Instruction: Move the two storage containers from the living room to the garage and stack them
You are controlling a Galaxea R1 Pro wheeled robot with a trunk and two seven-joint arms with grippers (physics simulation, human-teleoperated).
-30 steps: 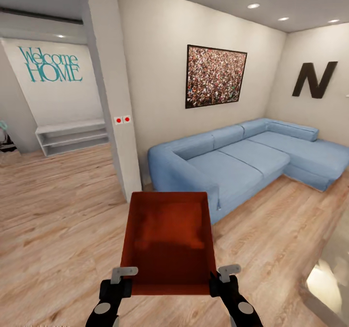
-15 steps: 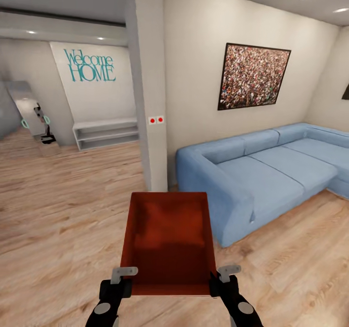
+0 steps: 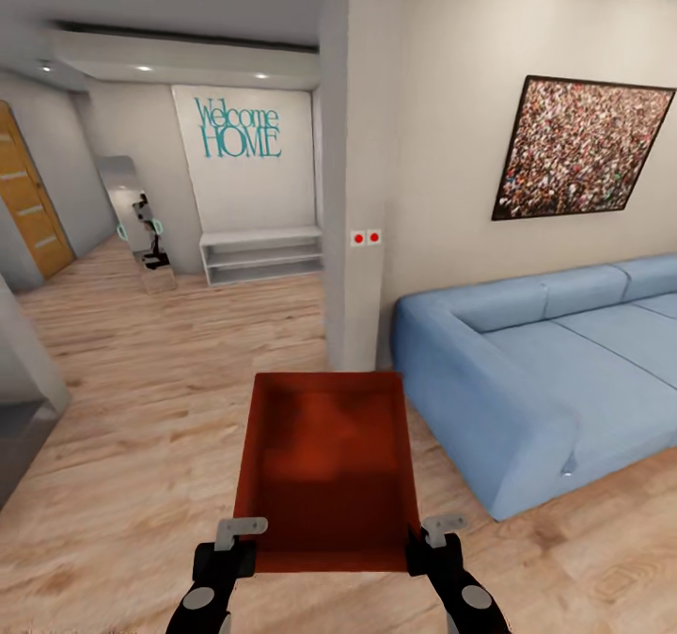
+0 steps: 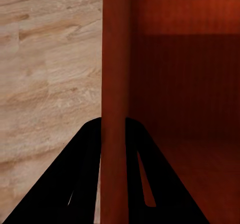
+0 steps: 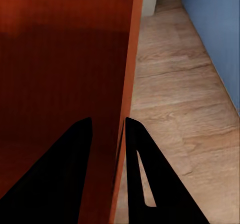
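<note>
One orange-red storage container (image 3: 324,465) hangs level in front of me over the living room's light wood-plank flooring (image 3: 141,399). My left gripper (image 3: 235,545) is shut on its left side wall at the near corner. My right gripper (image 3: 434,540) is shut on the right side wall opposite. In the left wrist view the thin wall (image 4: 116,59) runs between the two dark fingers of the left gripper (image 4: 114,129). The right wrist view shows the other wall (image 5: 127,59) pinched the same way by the right gripper (image 5: 107,126). The second container and the garage are out of view.
A blue corner sofa (image 3: 545,371) stands at the right, close to the container. A white pillar (image 3: 362,192) rises straight ahead. Beyond it at the left are a low white shelf (image 3: 263,256), a leaning mirror (image 3: 132,211) and a wooden door (image 3: 28,201).
The whole view has swung to the left, so pillar and sofa sit further right in the picture and a hallway with a wooden door has come in. The container stays held the same way.
</note>
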